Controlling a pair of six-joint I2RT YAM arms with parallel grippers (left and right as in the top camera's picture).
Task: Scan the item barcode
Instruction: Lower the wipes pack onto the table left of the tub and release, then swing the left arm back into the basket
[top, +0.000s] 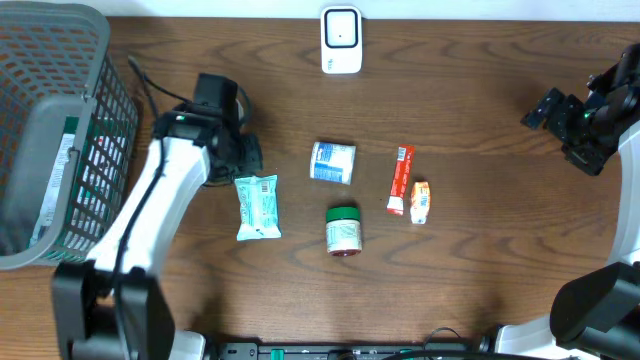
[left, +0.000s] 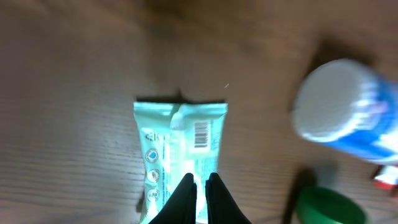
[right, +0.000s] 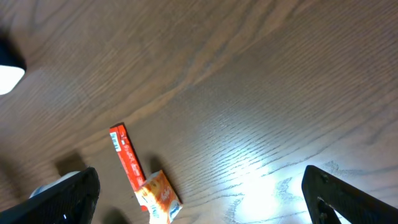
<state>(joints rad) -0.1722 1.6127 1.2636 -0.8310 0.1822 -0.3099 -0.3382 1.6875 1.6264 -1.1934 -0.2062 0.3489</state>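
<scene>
Under the left gripper (left: 200, 182), jaws closed, lies a teal packet (left: 171, 140), barcode (left: 201, 134) up; right gripper (right: 200, 186) wide.

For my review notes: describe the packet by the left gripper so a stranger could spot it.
From the grey basket at far left, go right past the left arm. The packet lies leftmost among the groceries: the only flat, pale teal pouch, barcode up, beside a round blue tub and green-lidded jar.
</scene>
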